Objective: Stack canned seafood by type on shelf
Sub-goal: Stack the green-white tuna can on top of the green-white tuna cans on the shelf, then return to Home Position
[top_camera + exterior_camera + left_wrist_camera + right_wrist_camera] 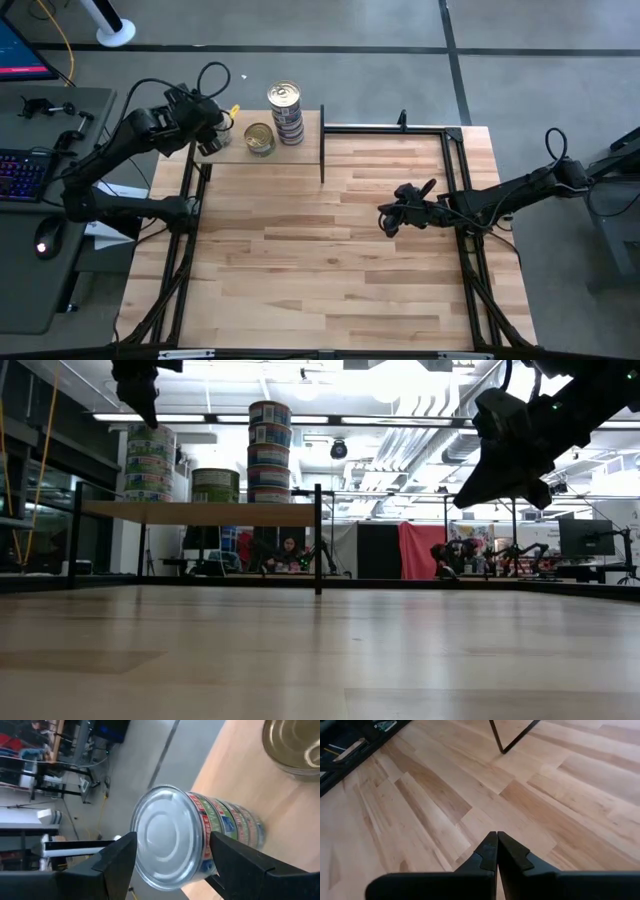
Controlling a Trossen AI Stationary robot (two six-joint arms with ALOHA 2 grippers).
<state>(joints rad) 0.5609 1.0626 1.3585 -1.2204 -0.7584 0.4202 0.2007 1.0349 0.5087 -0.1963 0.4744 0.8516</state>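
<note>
From above, the shelf stands at the table's far left edge with tins sorted on it: a tall stack, a gold-topped tin, and a third pile under the left gripper, so each type seems to get its own column. The right gripper waits over the bare table. From table height, three stacks show on the shelf: the left stack, a short middle stack, and the tall one. The left wrist view shows wide fingers flanking the silver-topped left stack, not clearly touching; label text is unreadable. The right wrist view shows fingers pressed together, empty.
</note>
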